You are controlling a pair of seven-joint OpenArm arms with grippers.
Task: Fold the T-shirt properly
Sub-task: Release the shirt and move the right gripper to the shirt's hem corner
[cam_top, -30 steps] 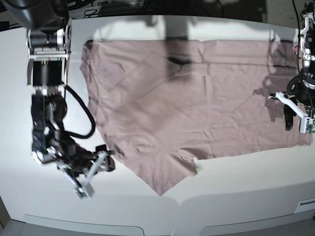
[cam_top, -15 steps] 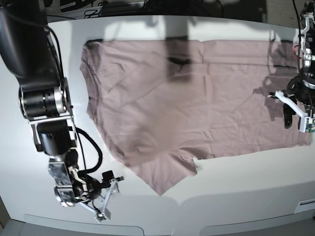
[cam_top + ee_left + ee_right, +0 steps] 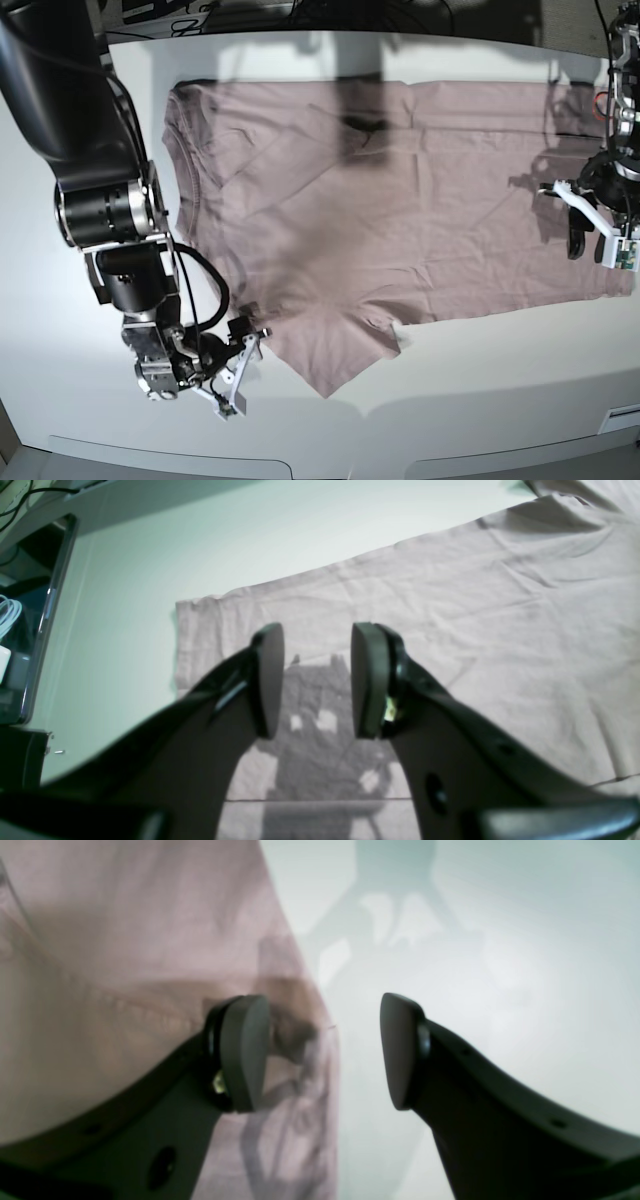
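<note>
The dusty-pink T-shirt (image 3: 400, 200) lies spread flat on the white table (image 3: 480, 380), neck to the left and hem to the right. My right gripper (image 3: 243, 375) hovers open at the front left, just beside the near sleeve (image 3: 340, 360). In the right wrist view, one finger (image 3: 245, 1050) is over the sleeve's edge (image 3: 300, 1030) and the other over bare table, with nothing between them. My left gripper (image 3: 565, 220) stands open above the hem end. In the left wrist view it (image 3: 312, 680) hangs over the cloth (image 3: 475, 605) near a hem corner (image 3: 185, 610), holding nothing.
The table's front edge (image 3: 330, 450) runs close below the right gripper. Dark equipment and cables line the back edge (image 3: 300, 15). A dark device with white cables (image 3: 20, 630) sits beyond the table's side in the left wrist view.
The right arm swung down and then toward the near sleeve, so its gripper now sits right beside the cloth. The left gripper shifted slightly inward over the hem.
</note>
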